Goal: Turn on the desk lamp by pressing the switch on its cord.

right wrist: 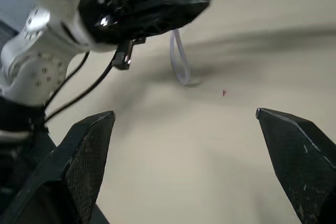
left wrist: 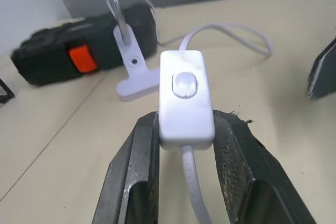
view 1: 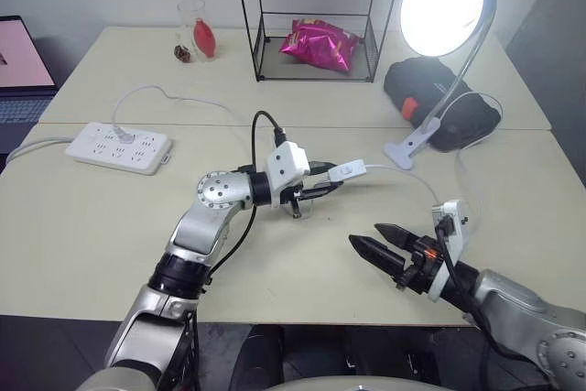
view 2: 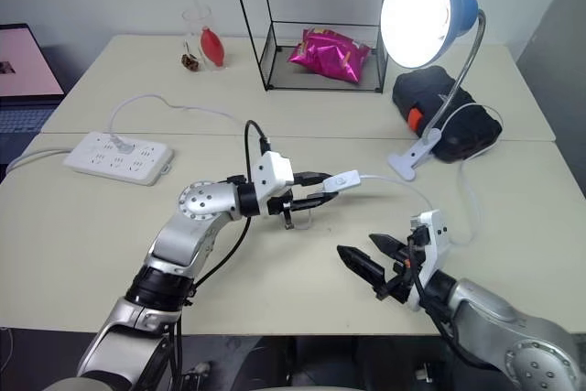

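The desk lamp (view 1: 449, 5) stands at the back right on its white clip base (view 1: 409, 146), and its bulb glows brightly. Its thin white cord (view 1: 412, 176) runs along the table to the switch (left wrist: 186, 98), a small white oblong with a rocker button facing up. My left gripper (view 1: 322, 191) is shut on the switch's sides and holds it well above the table's middle. My right gripper (view 1: 365, 234) hovers near the front edge, a little nearer than the switch and to its right. It is open wide, its fingers (right wrist: 89, 145) empty and apart from the switch.
A white power strip (view 1: 120, 146) lies at the left. At the back stand a wire-frame box (view 1: 265, 52) holding a pink bag (view 1: 319, 43), a glass jar (view 1: 197, 32) and a black case (view 1: 439, 98) beside the lamp's base. A laptop (view 1: 23, 66) sits far left.
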`<state>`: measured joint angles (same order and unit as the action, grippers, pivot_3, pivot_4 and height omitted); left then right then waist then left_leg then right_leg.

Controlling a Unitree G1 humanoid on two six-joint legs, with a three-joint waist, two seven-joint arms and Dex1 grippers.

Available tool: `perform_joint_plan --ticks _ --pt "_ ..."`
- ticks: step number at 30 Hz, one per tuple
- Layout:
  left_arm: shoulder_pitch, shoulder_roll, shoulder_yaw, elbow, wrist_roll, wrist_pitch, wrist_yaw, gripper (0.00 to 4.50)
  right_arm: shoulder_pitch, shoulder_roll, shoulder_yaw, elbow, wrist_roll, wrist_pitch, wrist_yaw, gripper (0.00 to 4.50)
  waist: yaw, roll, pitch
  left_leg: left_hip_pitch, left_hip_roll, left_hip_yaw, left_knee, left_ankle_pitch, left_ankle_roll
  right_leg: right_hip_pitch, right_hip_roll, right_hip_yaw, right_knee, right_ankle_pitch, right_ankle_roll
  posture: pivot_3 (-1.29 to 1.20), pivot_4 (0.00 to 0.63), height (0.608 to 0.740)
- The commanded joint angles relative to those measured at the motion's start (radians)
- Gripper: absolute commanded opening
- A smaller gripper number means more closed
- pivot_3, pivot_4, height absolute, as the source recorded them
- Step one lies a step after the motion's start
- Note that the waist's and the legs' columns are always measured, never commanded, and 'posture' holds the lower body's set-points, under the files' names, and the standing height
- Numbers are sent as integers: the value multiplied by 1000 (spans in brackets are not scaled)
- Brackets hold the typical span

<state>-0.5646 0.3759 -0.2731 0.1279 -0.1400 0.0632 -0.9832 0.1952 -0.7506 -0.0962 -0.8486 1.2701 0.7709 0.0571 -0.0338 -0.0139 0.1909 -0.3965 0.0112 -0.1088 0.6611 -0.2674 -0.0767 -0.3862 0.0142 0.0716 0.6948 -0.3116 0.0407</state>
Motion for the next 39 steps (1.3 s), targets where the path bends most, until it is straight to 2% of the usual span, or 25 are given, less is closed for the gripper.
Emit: perform_joint_plan --ticks 1,5,8,20,22,31,32,37,39 --pt "-31 -18 -66 73 50 -36 -42 1086 -12 -123 -65 -82 -105 5 86 4500 1 0 0 0 -1 0 0 0 0 0 0 0 0 0 0 0 150 740" --pt "-56 -34 -100 154 89 -37 -46 1086 3 -236 -115 -103 -237 -8 176 4500 1 0 0 0 0 0 0 0 0 0 0 0 -1 0 0 0 150 740" --pt "-68 -51 -113 207 114 -53 -33 1086 13 -272 -149 -92 -299 -22 231 4500 1 0 0 0 0 0 -1 0 0 0 0 0 -1 0 0 0 150 740" --pt "-82 -94 -112 296 175 -53 17 1086 10 -265 -180 -53 -422 -16 357 4500 5 -1 0 -1 -1 0 1 1 1 1 -1 0 -1 1 0 0 150 740" --pt "-80 -91 -109 294 171 -41 7 1812 10 -264 -180 -50 -433 -14 368 4500 5 -1 0 -1 -1 0 1 1 1 1 -1 0 -1 1 1 0 150 740" --pt "-73 -35 -76 248 147 -71 -35 3776 -9 -247 -168 -29 -481 -4 404 4500 3 -1 0 0 -1 0 1 1 1 1 -1 0 -1 3 -3 0 150 740" --pt "-72 -24 -66 232 143 -69 -33 3890 -9 -245 -167 -26 -487 -5 409 4500 3 -1 0 0 -1 0 1 1 1 1 -1 0 -1 3 -3 0 150 740" --pt "-73 34 16 129 94 -51 -24 3890 -26 -242 -164 3 -519 -13 437 4500 4 -1 1 0 -1 0 1 1 1 1 -1 0 0 4 -3 0 150 740" --pt "-69 74 56 44 63 23 -31 3890 -31 -245 -169 26 -544 -29 462 4500 4 -1 1 0 -1 0 1 1 1 1 -1 0 0 4 -3 0 150 740"
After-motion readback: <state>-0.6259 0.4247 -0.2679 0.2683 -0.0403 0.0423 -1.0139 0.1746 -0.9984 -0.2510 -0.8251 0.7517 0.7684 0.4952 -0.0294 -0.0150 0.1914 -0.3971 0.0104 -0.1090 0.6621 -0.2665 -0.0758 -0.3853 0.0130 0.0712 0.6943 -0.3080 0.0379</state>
